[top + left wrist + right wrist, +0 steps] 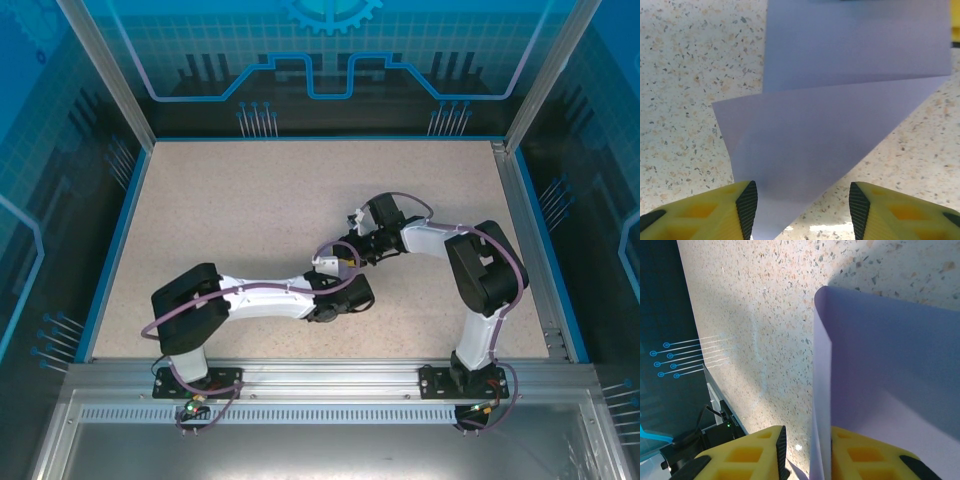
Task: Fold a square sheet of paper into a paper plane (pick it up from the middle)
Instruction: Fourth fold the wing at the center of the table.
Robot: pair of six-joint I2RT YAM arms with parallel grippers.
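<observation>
Left end effector point(803, 200) half open, empty, straddling tip of part-folded square sheet of paper point(840, 130) on bench point(680, 75). Right end effector point(807, 442) slightly open round raised flap edge, no clamp. Prob corner-fold step; nxt: pinch flap, press crease.

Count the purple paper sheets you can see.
1: the square sheet of paper, partly folded, on the table where the left arm and right arm meet; they could hide another.

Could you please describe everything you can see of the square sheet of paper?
The square sheet of paper is thin, pale lavender, partly folded: a diagonal crease lays a triangular flap across it. It lies on the speckled table, its narrow end between the left gripper's open jaws; another edge rises, curled, between the right gripper's fingers.
</observation>
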